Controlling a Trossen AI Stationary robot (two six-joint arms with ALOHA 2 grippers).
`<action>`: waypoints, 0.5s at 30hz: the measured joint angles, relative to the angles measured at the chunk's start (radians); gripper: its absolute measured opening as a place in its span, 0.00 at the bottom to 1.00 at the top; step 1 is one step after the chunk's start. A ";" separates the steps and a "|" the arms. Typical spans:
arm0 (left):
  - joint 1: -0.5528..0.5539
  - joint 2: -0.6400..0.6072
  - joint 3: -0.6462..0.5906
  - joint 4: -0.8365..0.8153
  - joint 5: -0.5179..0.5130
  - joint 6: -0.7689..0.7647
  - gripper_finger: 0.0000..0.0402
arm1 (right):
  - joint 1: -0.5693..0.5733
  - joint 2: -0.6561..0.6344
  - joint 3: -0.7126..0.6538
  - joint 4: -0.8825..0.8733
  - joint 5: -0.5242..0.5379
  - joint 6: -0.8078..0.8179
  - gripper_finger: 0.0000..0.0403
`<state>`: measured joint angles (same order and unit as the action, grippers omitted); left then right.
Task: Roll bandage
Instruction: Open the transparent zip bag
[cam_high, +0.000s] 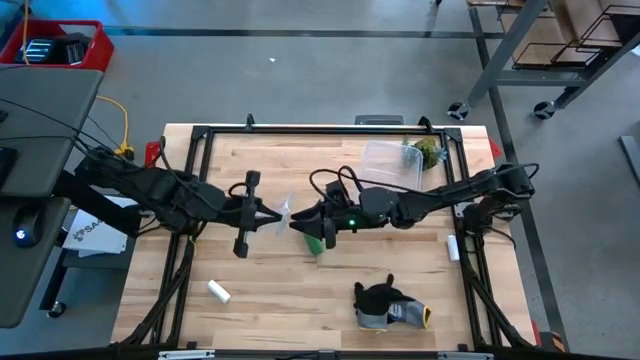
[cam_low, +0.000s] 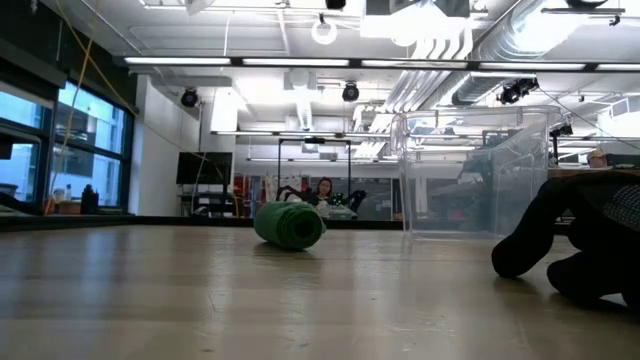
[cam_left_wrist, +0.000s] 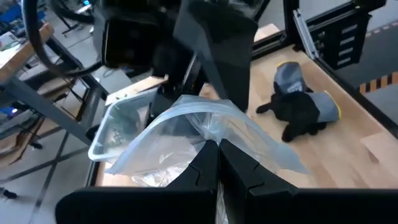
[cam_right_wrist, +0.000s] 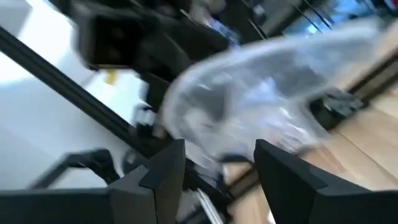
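The bandage is a compact bright green roll (cam_low: 290, 225) lying on its side on the wooden table, near the middle (cam_high: 319, 241). My left gripper (cam_high: 268, 215) is shut on a clear plastic bag (cam_high: 285, 212), left of the roll. My right gripper (cam_high: 308, 222) is open, well above the roll and facing the bag (cam_right_wrist: 267, 87) from the right. In the right wrist view its two fingers stand apart in front of the bag. Neither gripper touches the bandage. My left gripper pinches a gathered edge of the clear bag (cam_left_wrist: 211, 138) between its two shut fingers (cam_left_wrist: 239, 165), coming level from the table's left. The bag spreads out beyond the fingertips toward my right gripper. My right gripper is open at the bag's other end; I cannot tell whether it touches the bag.
A clear plastic container (cam_high: 391, 163) stands at the far right of the table, with a green-yellow object (cam_high: 428, 152) beside it. A dark grey glove (cam_high: 388, 304) lies near the front edge. Two small white cylinders lie at the front left (cam_high: 219, 291) and by the right edge (cam_high: 452, 247).
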<state>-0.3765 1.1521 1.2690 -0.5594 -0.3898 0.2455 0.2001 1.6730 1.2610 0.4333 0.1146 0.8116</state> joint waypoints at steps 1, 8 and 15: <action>0.000 0.000 0.000 -0.001 -0.001 0.000 0.00 | -0.004 0.002 0.000 0.037 0.000 -0.001 0.46; 0.000 0.016 0.000 -0.002 -0.004 0.001 0.00 | -0.017 0.005 0.000 0.110 0.020 0.026 0.46; 0.001 0.036 -0.001 0.042 -0.011 0.003 0.00 | -0.013 0.005 0.000 0.067 0.069 0.053 0.25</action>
<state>-0.3759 1.1877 1.2682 -0.5177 -0.4012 0.2488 0.1869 1.6775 1.2613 0.5004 0.1838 0.8648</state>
